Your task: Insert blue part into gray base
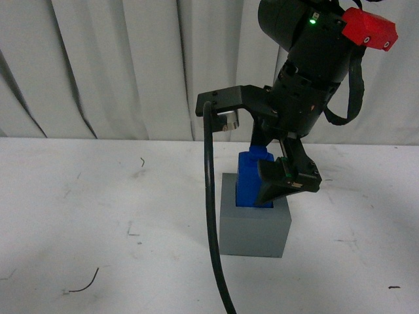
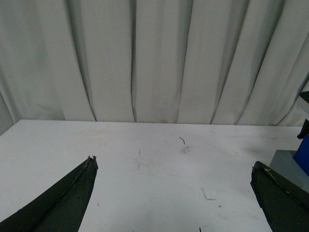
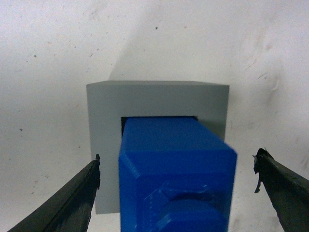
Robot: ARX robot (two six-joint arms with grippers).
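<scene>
- Your left gripper point(image 2: 174, 163) is spread wide over the bare table point(image 2: 145, 188) and holds nothing. The gray base point(image 2: 287, 162) only edges into its wrist view, so this is the farther hand.
- The blue part point(image 1: 252, 180) stands near upright, its lower end in the gray base's recess, about 5 o'clock from the front view's centre. Whether it is fully seated, I cannot tell.
- Your right gripper point(image 3: 177, 157) reaches down from 1 o'clock, looking along the blue part's long axis. Its fingers are parted either side without clamping; I judge a straight lift clears it.
</scene>
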